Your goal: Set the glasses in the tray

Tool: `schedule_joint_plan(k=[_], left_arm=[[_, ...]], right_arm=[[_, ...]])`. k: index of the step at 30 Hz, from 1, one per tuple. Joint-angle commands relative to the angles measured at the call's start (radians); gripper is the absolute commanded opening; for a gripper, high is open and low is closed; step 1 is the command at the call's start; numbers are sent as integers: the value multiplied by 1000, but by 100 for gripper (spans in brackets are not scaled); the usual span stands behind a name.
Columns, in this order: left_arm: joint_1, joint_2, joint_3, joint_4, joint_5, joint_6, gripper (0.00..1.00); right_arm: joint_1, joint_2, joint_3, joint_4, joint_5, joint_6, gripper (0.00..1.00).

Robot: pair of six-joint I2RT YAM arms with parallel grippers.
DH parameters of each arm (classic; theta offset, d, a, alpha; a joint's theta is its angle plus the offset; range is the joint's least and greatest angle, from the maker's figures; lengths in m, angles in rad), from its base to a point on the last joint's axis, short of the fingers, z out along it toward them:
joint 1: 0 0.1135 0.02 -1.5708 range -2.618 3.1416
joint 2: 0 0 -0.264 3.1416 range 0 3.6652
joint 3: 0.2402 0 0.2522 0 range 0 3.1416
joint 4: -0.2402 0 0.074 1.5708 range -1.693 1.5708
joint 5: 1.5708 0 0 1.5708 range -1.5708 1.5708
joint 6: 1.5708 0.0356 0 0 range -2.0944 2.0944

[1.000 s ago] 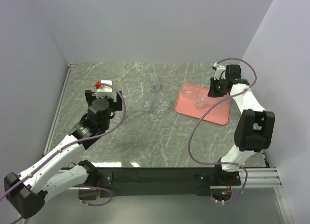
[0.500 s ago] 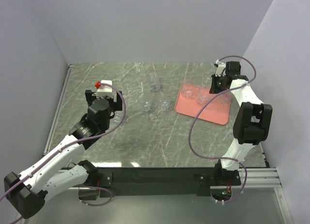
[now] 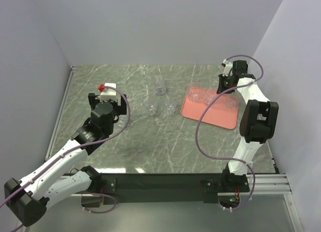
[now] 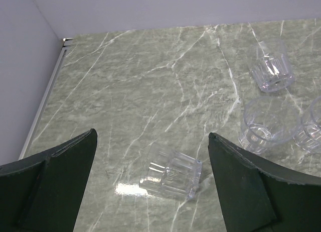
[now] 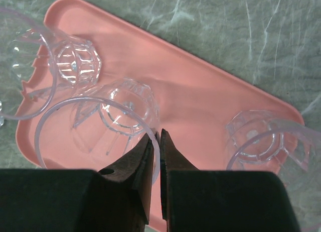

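Note:
The salmon-pink tray [image 3: 216, 117] lies at the right of the table and holds three clear glasses. My right gripper [image 5: 156, 134] is shut on the rim of the middle glass [image 5: 128, 109], which stands in the tray [image 5: 200, 91] between a left glass [image 5: 75, 64] and a right glass [image 5: 253, 139]. My left gripper [image 4: 152, 136] is open, its fingers high above the table; a glass lies on its side [image 4: 170, 174] on the marble. Three more glasses [image 4: 272, 66] [image 4: 263, 124] [image 4: 313, 126] stand upright to its right.
The upright glasses stand mid-table [image 3: 159, 86] [image 3: 149, 105] [image 3: 170, 109]. Grey walls close the table at the back and both sides. The right arm's purple cable [image 3: 203, 121] hangs over the tray's near part.
The right gripper has moved toward the back edge of the tray, the glass staying in its grip. The left arm has not moved.

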Motion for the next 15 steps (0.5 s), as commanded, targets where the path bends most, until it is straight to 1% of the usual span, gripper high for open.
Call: schedule_joint_plan(k=[1,11,15], left_arm=[[2,4,1,12,15,5,98],[2,8,-2,10,10,5,98],[2,13,1,9,12,4,98]], right_arm=[[-5,14,68,10,14,5,0],[-4,70,117,-12,24,-4,1],[-2,85,131,-19,23,-7,4]])
